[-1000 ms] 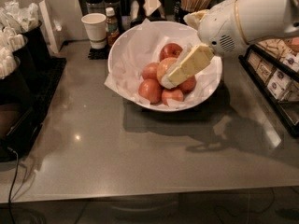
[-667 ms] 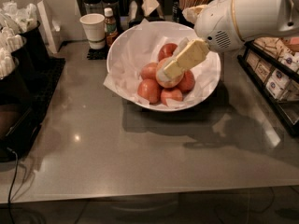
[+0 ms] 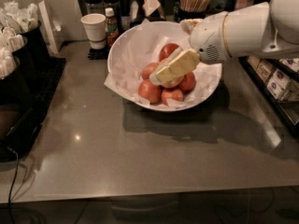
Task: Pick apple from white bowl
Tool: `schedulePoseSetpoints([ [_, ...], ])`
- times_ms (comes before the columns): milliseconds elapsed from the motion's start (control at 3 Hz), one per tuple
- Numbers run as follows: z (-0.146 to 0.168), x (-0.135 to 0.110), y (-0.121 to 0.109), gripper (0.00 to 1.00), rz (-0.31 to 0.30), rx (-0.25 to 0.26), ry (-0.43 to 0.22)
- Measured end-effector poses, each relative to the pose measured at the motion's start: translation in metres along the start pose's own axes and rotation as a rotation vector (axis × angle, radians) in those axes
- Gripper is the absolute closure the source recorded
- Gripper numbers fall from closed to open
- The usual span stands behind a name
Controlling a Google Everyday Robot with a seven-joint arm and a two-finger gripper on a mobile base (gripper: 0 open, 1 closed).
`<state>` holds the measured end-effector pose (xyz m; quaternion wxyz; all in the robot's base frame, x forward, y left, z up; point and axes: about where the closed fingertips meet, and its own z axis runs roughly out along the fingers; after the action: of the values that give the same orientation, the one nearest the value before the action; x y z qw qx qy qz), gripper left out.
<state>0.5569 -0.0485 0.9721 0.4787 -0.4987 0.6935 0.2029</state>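
Over the fruit pile hangs the gripper (image 3: pixel 161 76), angled down from the white arm (image 3: pixel 243 29) at the upper right. It is wide open. Directly under its tip lies the apple (image 3: pixel 174 83), pale among the redder apples (image 3: pixel 149 91). Around them spreads the white bowl (image 3: pixel 122 50), lined with crinkled paper. Farther off, behind and left of the gripper, stand a paper cup (image 3: pixel 93 29) and a small bottle (image 3: pixel 111 26).
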Motion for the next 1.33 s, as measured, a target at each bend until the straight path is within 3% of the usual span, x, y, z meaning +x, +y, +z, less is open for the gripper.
schedulePoseSetpoints([
  [333,0.030,0.012,-0.006,0.00,0.081,-0.019,-0.068],
  [667,0.033,0.016,0.000,0.00,0.094,-0.022,-0.071],
  [1000,0.046,0.032,0.011,0.00,0.153,-0.054,-0.078],
  [1333,0.055,0.042,0.016,0.00,0.171,-0.078,-0.070],
])
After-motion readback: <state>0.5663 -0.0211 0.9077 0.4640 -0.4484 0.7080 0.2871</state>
